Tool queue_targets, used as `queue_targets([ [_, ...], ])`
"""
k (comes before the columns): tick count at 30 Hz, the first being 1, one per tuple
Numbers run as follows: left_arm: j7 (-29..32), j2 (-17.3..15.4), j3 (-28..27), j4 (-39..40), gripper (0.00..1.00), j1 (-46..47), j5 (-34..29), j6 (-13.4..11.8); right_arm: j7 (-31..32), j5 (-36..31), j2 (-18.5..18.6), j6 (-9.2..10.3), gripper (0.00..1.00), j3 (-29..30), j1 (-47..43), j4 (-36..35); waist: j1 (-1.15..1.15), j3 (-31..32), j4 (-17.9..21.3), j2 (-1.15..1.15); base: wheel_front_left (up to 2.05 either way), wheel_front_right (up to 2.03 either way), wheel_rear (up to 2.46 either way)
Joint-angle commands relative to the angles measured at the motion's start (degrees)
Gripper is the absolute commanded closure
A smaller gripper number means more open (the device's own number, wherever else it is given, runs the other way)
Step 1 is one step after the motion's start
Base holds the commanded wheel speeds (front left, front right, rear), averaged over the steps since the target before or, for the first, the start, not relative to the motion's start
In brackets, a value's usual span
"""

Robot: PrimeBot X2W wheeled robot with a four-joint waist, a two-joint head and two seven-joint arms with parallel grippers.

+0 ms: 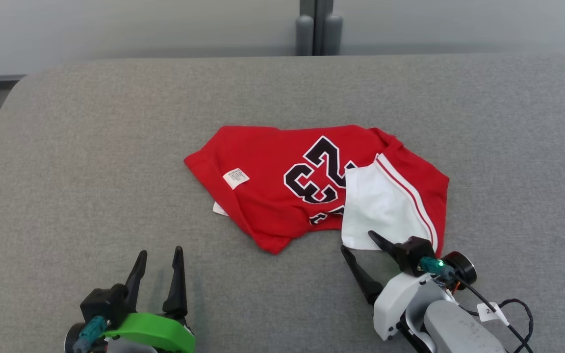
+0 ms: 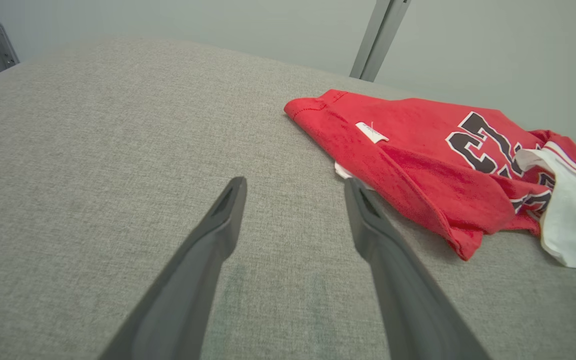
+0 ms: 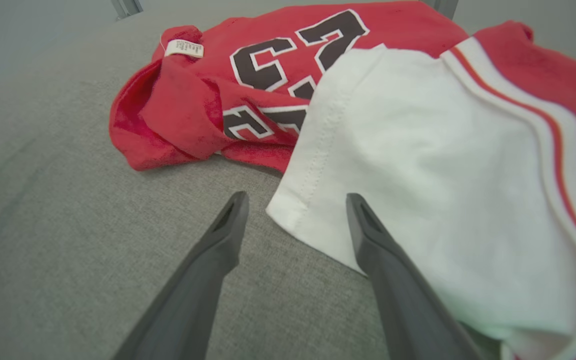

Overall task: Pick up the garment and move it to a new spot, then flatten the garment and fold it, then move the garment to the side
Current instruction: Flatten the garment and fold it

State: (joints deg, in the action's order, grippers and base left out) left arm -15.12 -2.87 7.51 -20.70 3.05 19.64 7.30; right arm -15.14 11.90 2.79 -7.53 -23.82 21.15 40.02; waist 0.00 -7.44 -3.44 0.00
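Left gripper (image 1: 160,251): nearest me at lower left, its fingers spread wide and holding nothing, over bare grey padded surface (image 1: 66,171), apart from the garment.
Right gripper (image 1: 357,240): at lower right, also spread and gripping nothing. In its wrist view a white corner lies between the fingertips, and one finger (image 3: 383,260) overlaps the white cloth. I cannot tell if it touches.
Garment (image 1: 263,162): a red jersey with dark numbers, rumpled, mid-surface.
White panel (image 1: 375,206): red-striped, folded over the jersey's right side.
Tag (image 1: 236,178): small and white, on the red cloth toward the left.
Posts (image 1: 318,29): grey, beyond the far edge.
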Motion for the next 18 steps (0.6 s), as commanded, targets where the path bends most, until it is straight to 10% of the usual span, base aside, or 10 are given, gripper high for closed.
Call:
queue_targets([
  [1,-0.02,-0.13,-0.09,-0.04,0.0,1.28,0.36,0.2,0.0,-0.51,0.29,0.09,0.0,-0.23,1.04,1.82,0.0,-3.02,-2.8,0.0,0.0,0.0,0.0],
  [3,-0.01,-0.13,-0.19,-0.22,0.0,1.7,0.41,0.22,0.01,-0.73,0.29,0.08,0.0,-0.51,1.95,4.52,0.0,-3.65,-3.17,0.0,0.0,0.0,0.0],
  [5,-0.01,-0.13,-0.2,-0.48,0.0,2.05,0.27,0.23,0.21,-0.34,0.29,0.08,0.56,-1.2,2.39,6.91,0.0,-3.97,-3.37,0.0,0.0,0.0,0.0],
  [6,-0.01,-0.13,-0.27,-0.6,0.0,2.32,0.33,0.24,0.36,0.4,0.29,0.08,1.0,-1.83,2.29,7.85,0.0,-4.11,-3.4,0.0,0.0,0.0,0.0],
  [18,-0.01,-0.13,-0.4,-1.83,0.0,0.23,0.83,0.24,0.0,-0.09,0.85,0.07,1.0,7.44,-0.76,-8.66,0.0,0.17,0.24,0.0,0.0,0.0,0.0],
])
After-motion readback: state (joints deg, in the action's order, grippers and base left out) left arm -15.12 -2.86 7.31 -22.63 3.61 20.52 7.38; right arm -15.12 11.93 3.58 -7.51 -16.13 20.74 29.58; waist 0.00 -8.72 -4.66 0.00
